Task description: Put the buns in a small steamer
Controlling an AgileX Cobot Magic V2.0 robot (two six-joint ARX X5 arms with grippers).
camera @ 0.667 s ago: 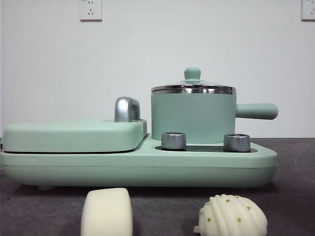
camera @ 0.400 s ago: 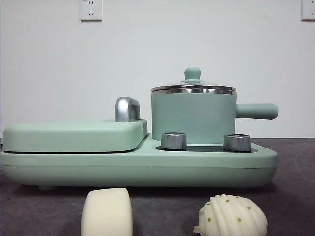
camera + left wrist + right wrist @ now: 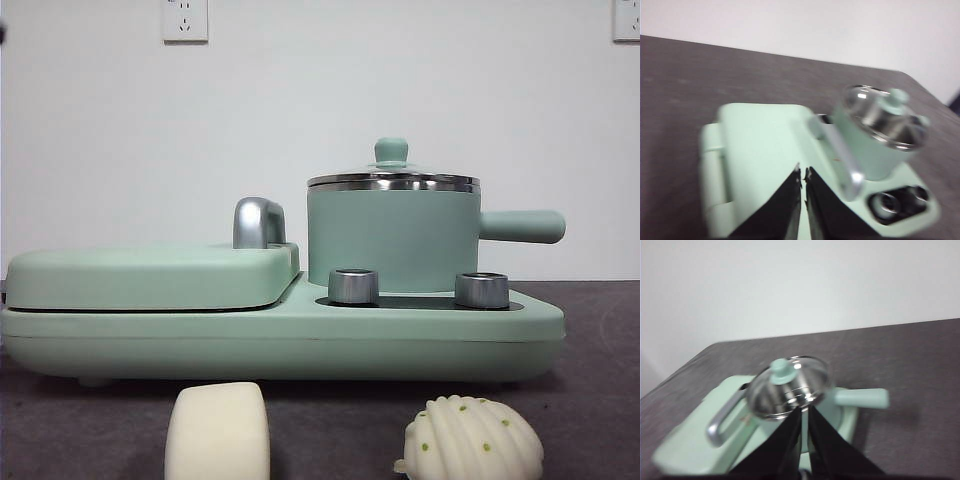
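Note:
The smooth cream bun (image 3: 217,432) and the ridged shell bun with green dots (image 3: 471,438) lie on the table in front of the cooker. The small steamer (image 3: 392,236), mint green with a steel rim and a side handle (image 3: 521,226), stands on the cooker's right side with its glass lid and green knob (image 3: 390,151) on. It also shows in the left wrist view (image 3: 880,132) and the right wrist view (image 3: 790,387). My left gripper (image 3: 802,175) is shut, high above the griddle lid. My right gripper (image 3: 805,412) is shut, high above the steamer. Neither holds anything.
The mint-green cooker base (image 3: 280,340) fills the table's middle. Its flat griddle lid (image 3: 150,275) with a chrome handle (image 3: 258,222) is on the left. Two steel knobs (image 3: 353,286) sit in front of the steamer. A dark tip (image 3: 3,32) shows at the top left edge.
A small dark tip has come into the front view at the top left edge. The buns, steamer and cooker have not moved.

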